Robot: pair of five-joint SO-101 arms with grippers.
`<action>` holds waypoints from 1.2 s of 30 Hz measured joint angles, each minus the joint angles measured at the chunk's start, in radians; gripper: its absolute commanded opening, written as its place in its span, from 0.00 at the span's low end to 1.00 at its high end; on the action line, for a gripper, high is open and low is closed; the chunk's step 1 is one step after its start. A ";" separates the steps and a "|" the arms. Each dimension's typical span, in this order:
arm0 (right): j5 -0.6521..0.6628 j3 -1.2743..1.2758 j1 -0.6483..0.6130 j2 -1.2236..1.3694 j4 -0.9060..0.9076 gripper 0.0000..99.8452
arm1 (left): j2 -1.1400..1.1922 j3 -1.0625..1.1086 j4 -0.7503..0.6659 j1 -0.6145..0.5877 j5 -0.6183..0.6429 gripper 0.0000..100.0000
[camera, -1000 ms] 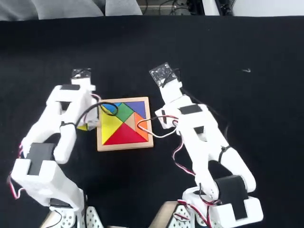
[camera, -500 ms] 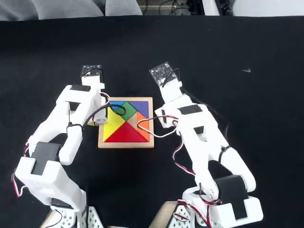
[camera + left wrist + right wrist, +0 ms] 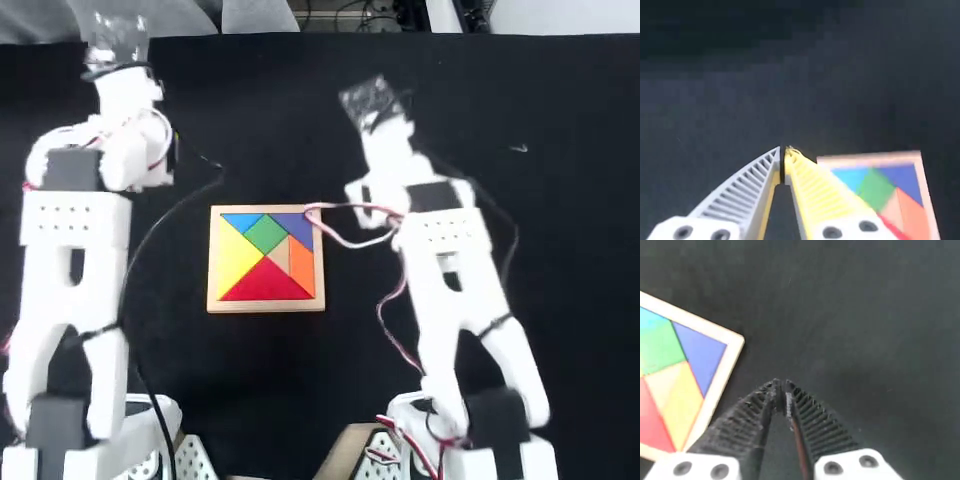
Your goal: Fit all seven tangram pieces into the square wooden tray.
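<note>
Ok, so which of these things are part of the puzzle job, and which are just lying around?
Part of the job:
wooden tray
coloured pieces lying in it
left gripper, shut, empty
right gripper, shut, empty

Just lying about:
black cloth over the table
grey fabric at the far edge
cables at the far edge

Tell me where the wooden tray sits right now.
In the high view, the wooden tray lies flat on the black table, between the left arm and the right arm.
</note>
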 measured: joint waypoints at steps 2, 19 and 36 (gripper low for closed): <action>0.000 -0.098 0.000 -0.055 0.107 0.01 | -0.038 -0.031 0.009 0.000 -0.008 0.03; -0.054 0.483 0.025 -0.937 -0.029 0.01 | -0.818 0.654 -0.137 -0.106 0.061 0.03; -0.189 1.045 0.186 -1.487 -0.181 0.01 | -1.501 1.409 -0.342 -0.132 0.080 0.03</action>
